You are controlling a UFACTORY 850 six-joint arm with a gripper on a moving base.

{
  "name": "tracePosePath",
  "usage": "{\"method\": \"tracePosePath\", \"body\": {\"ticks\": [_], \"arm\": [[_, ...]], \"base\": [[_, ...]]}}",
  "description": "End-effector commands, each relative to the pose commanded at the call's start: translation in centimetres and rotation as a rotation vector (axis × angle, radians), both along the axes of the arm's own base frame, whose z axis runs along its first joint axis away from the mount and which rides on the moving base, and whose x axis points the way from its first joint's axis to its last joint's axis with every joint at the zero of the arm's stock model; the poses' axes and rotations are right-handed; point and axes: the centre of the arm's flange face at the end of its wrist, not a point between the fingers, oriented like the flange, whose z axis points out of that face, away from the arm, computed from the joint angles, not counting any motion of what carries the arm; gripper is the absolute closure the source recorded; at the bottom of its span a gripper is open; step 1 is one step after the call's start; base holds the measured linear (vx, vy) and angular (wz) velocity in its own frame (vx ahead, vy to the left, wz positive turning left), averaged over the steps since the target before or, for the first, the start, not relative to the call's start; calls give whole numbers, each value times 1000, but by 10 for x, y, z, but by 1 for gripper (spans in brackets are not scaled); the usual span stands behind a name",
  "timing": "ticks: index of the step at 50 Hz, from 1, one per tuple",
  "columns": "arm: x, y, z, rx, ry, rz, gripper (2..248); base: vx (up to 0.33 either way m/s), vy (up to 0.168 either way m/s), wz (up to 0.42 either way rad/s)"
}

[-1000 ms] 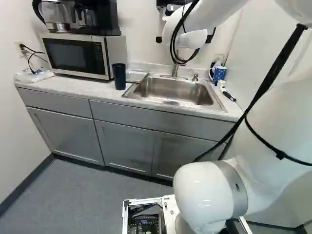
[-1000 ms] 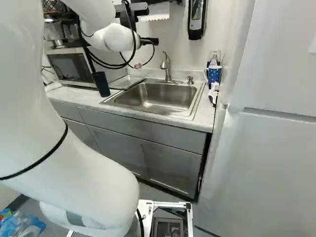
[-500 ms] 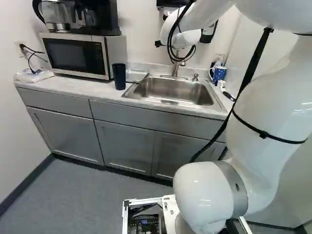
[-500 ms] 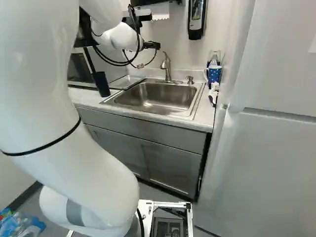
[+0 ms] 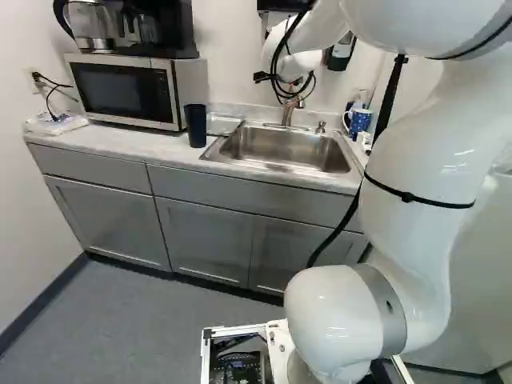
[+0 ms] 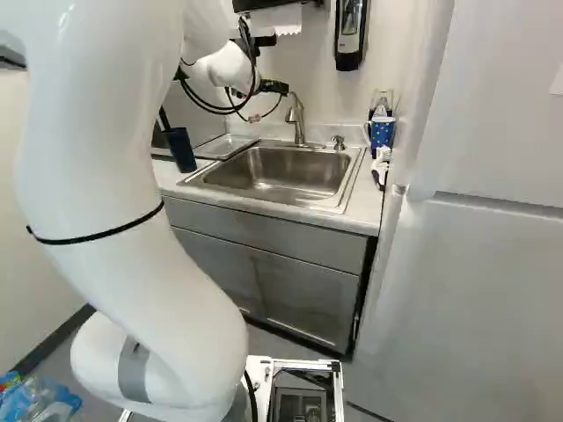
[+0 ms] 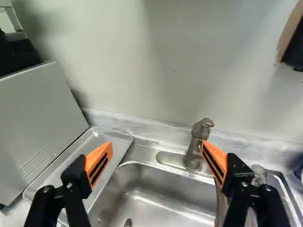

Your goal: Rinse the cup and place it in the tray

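The gripper shows only as black parts at the wrist, high above the sink in the right base view. In the wrist view the gripper stands wide open, nothing between its orange pads, the faucet beyond one finger. A dark blue cup stands upright on the counter between microwave and sink. A shallow metal tray lies beside the sink's basin, against the microwave side. A blue dotted mug stands at the sink's other side.
The microwave carries a coffee maker. A soap pump stands beside the faucet, with a dispenser on the wall above. Brushes lie near the mug. A tall white surface rises right of the counter.
My arm's upper links have swung inward, leftward in the left base view and rightward in the right one. The wrist has shifted slightly the same ways. Base, cup and mug have not moved.
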Motion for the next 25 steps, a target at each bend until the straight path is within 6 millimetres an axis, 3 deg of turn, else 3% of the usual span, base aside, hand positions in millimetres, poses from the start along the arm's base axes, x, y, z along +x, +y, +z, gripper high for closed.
{"method": "tracePosePath", "body": {"ticks": [25], "arm": [[48, -13, -10, 13, 59, -23, 3]], "base": [[0, 0, 0]]}}
